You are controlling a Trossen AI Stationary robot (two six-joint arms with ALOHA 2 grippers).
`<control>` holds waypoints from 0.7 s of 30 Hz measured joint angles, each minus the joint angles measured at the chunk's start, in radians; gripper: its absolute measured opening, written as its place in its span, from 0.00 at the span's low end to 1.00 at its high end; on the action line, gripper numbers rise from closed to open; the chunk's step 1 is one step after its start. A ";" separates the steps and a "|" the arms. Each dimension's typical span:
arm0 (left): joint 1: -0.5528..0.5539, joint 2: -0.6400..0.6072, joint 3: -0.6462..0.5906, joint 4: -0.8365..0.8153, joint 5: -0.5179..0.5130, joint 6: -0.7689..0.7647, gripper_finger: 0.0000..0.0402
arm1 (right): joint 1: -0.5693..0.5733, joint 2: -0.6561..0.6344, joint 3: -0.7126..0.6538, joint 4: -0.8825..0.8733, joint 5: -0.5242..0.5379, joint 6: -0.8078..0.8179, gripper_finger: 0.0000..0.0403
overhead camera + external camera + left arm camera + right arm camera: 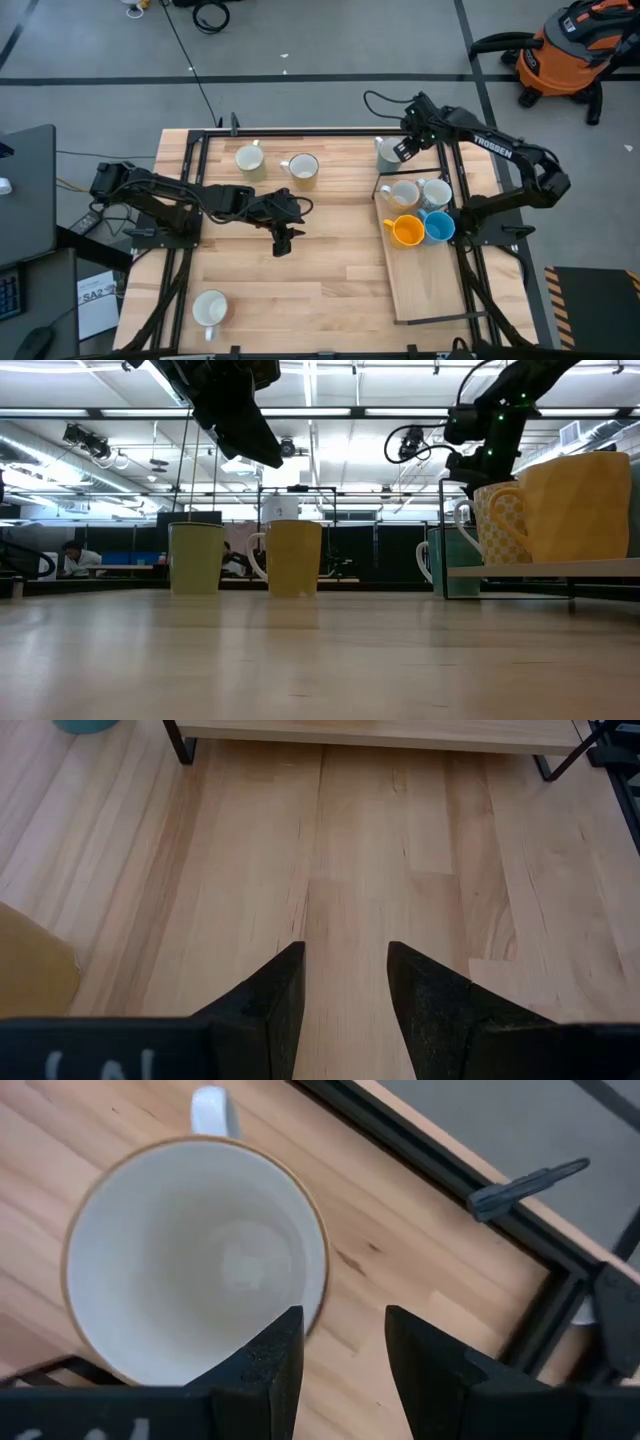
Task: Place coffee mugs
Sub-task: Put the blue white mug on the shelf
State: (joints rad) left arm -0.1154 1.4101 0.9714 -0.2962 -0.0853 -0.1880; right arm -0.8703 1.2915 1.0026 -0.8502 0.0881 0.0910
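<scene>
Mugs scattered on wooden table [320, 270]: two near far edge [250, 159] [303, 167], one near front-left corner [210, 308], one pale mug [386, 151] by far-right frame. Raised wooden tray [430, 285] at right, holding four at its far end: patterned mug [403, 194], white mug [436, 191], yellow-orange mug [407, 231], blue mug [439, 227]. Left arm stretched high above table toward centre, left gripper [281, 240] over bare wood, fingers [275, 1005] parted, pinching nothing. Right arm folded back toward far-right corner, right gripper [343, 1360] hovering just above pale mug, fingers spread beside its rim, not gripping.
</scene>
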 joint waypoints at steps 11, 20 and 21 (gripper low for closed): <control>0.000 0.000 0.000 0.000 0.000 0.000 0.38 | 0.000 0.000 -0.071 0.075 -0.032 0.016 0.37; 0.000 0.000 0.000 0.000 0.000 0.000 0.38 | 0.000 0.000 -0.102 0.095 -0.039 0.016 0.37; 0.000 0.000 0.000 0.000 0.000 0.000 0.38 | 0.000 0.000 -0.105 0.095 -0.039 0.016 0.36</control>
State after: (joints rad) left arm -0.1154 1.4101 0.9714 -0.2960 -0.0853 -0.1881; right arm -0.8700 1.2911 0.8976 -0.7554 0.0490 0.1070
